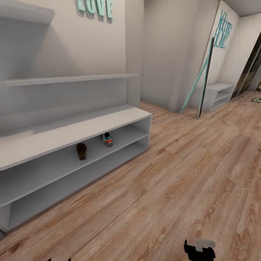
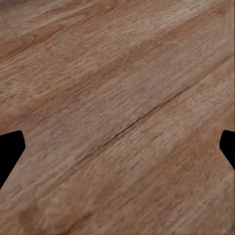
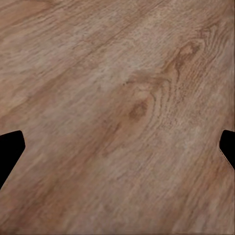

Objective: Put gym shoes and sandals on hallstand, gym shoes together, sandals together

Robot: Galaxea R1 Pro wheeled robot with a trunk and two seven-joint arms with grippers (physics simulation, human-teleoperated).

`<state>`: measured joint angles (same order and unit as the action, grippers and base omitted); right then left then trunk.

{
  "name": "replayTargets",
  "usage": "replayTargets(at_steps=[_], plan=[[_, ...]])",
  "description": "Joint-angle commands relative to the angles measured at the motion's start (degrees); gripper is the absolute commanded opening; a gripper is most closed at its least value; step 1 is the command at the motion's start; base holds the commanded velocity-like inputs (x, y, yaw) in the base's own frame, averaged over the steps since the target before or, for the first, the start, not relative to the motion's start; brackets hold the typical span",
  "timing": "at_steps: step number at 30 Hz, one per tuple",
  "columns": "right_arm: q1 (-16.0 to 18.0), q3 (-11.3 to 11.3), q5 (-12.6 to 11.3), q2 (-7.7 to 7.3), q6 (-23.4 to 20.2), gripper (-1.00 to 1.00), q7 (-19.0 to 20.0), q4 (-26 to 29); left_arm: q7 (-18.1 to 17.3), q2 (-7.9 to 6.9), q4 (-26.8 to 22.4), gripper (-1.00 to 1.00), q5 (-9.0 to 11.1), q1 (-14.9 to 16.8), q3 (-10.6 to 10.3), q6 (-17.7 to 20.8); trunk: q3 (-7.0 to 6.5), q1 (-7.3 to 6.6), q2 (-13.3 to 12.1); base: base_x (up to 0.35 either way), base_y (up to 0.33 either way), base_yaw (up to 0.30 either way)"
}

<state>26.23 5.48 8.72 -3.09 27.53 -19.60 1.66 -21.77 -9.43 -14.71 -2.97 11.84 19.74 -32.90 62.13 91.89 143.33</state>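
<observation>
Item one: gym shoe [image 1: 106, 139], white with teal-and-orange back, heel outward on the middle tier of the hallstand's [image 1: 72, 132] low bench. Item two: brown sandal [image 1: 81, 150], same tier, near the shoe but apart from it; one of each pair shelved, so the task looks about half done, with gaps beside each for its mate. Something small lies on the corridor floor [image 1: 188, 170] at the far right near a doorway, too distant to identify. Teal "LOVE" letters [image 1: 95, 7] hang above the unit; a second grey shelving unit [image 1: 217, 94] stands down the hall with two poles [image 1: 201, 85] leaning beside it. Right gripper [image 1: 199, 250] hangs low over the planks; both wrist views show fingers spread wide, empty, pointed down at bare flooring [image 2: 117, 117], a carrying-nothing travel pose by my reckoning.
</observation>
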Motion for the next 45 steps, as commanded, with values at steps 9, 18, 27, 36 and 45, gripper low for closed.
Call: replayTargets(at_steps=[9, 18, 27, 36, 45], plan=[[0.05, 0.49, 0.59, 0.01, 0.16, 1.0, -0.17, -0.08, -0.38, 0.03, 0.03, 1.0, -0.61, 0.03, 0.4, -0.15, -1.91, -0.43, -0.49, 0.0, 0.0, -0.3], [0.05, 0.5, 0.59, 0.01, 0.16, 1.0, -0.17, -0.08, -0.38, 0.03, 0.07, 1.0, -0.41, 0.03, 0.39, -0.15, -3.53, -2.41, -4.1, 0.0, 0.0, -0.3], [0.05, 0.48, 0.59, 0.01, 0.16, 1.0, -0.17, -0.08, -0.38, 0.03, 0.11, 1.0, -0.53, 0.03, 0.39, -0.15, -5.14, -4.39, -7.71, 0.0, 0.0, -0.3], [0.05, 0.49, 0.59, 0.01, 0.16, 1.0, -0.17, -0.08, -0.38, 0.03, 0.11, 1.0, -0.41, 0.03, 0.39, -0.15, -6.76, -6.36, -11.32, 0.0, 0.0, -0.3], [0.05, 0.48, 0.59, 0.01, 0.16, 1.0, -0.17, -0.08, -0.38, 0.03, 0.12, 1.0, -0.29, 0.03, 0.39, -0.15, -8.37, -8.34, -14.93, 0.0, 0.0, -0.3]])
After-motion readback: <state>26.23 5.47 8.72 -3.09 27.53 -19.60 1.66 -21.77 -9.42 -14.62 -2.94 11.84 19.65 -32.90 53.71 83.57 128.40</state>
